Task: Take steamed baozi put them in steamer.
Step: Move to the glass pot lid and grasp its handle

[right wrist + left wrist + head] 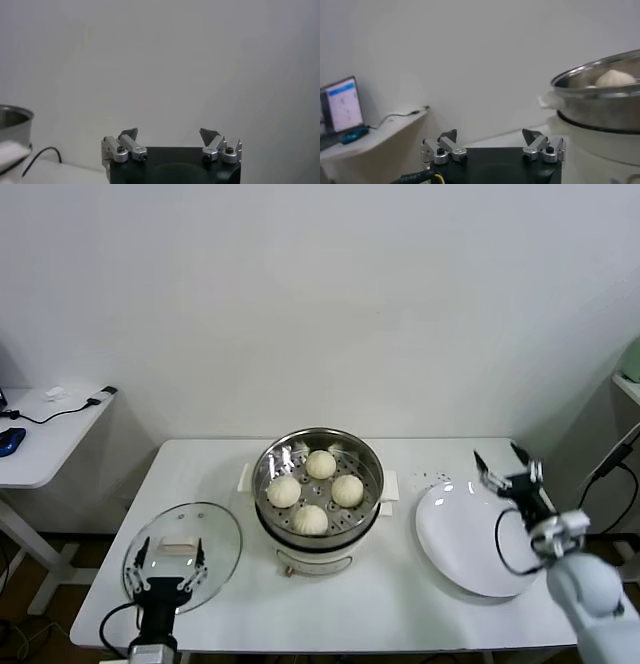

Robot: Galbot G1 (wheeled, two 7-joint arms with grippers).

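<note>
Four small, round, cream-white steamed baozi [315, 490] are seen lying inside the round, shiny stainless-steel steamer [268, 456], which is set on its cream electric base at the centre of the white table [400, 584], in the lower middle of the head view. The buns are spaced apart on the perforated floor, presumably so that steam can pass between them. The flat white plate [455, 549] at the lower right is left bare, so the loading is judged to be finished. The round glass lid with a cream handle [215, 534] is laid flat at the lower left, off the pot so that its mouth is kept open. The left gripper [168, 556] is held over the lid with its jaws spread wide and nothing between them; the right gripper [506, 468] is raised above the plate's far edge, likewise wide and empty. No brand, label or legible writing can be made out.
</note>
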